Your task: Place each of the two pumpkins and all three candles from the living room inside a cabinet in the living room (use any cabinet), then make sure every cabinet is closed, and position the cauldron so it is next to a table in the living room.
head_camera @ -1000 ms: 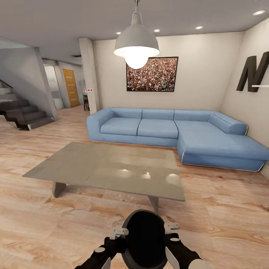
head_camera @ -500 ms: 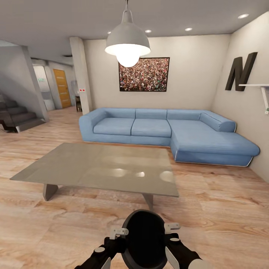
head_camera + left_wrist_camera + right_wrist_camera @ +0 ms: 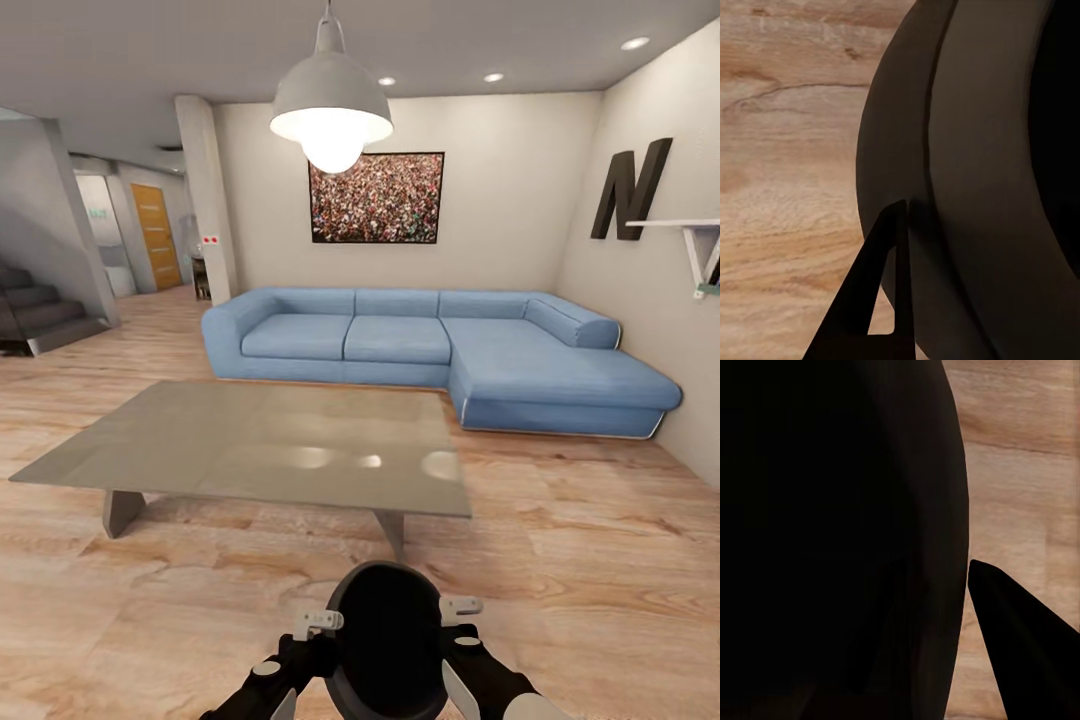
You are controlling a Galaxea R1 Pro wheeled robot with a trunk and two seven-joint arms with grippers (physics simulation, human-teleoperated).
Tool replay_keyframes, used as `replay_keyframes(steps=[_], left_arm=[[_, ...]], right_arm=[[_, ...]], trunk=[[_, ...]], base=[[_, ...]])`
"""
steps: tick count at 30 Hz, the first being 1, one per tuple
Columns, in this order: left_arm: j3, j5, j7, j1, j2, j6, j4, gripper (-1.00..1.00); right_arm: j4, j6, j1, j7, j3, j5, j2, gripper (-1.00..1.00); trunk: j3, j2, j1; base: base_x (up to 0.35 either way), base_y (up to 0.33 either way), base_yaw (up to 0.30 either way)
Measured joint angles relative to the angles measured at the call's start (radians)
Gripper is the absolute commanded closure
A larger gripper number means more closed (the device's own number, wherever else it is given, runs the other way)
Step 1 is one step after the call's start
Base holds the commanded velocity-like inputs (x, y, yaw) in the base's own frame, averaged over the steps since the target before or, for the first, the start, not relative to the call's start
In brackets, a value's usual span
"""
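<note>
The black cauldron point(image 3: 388, 640) hangs low in front of me, mouth facing the head camera, held between both arms above the wooden floor. My left gripper point(image 3: 318, 625) clasps its rim on one side and my right gripper point(image 3: 458, 612) clasps the other. The left wrist view has the cauldron's wall point(image 3: 975, 172) with one dark finger point(image 3: 874, 300) outside it. In the right wrist view the cauldron point(image 3: 832, 525) looms close beside one finger point(image 3: 1020, 637). The low grey-beige table point(image 3: 250, 445) stands just ahead, apart from the cauldron. Pumpkins, candles and cabinet are out of view.
A blue corner sofa point(image 3: 430, 350) stands behind the table against the far wall. A pendant lamp point(image 3: 330, 105) hangs over the table. Stairs point(image 3: 30, 310) rise at the far left, and a wall shelf point(image 3: 690, 235) sticks out at the right. Bare floor point(image 3: 580, 560) lies right of the table.
The whole picture has slid left, so the camera has turned to the right. The cauldron and both grippers keep the same place in the view.
</note>
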Motion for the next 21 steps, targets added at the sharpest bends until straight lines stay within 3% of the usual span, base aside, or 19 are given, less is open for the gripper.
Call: replay_keyframes(steps=[21], left_arm=[[0.000, 0.000, 0.000, 0.000, 0.000, 0.000, 0.000, 1.00]], right_arm=[[0.000, 0.000, 0.000, 0.000, -0.001, 0.000, 0.000, 1.00]], trunk=[[-0.066, -0.147, 0.081]], base=[[0.000, 0.000, 0.000]])
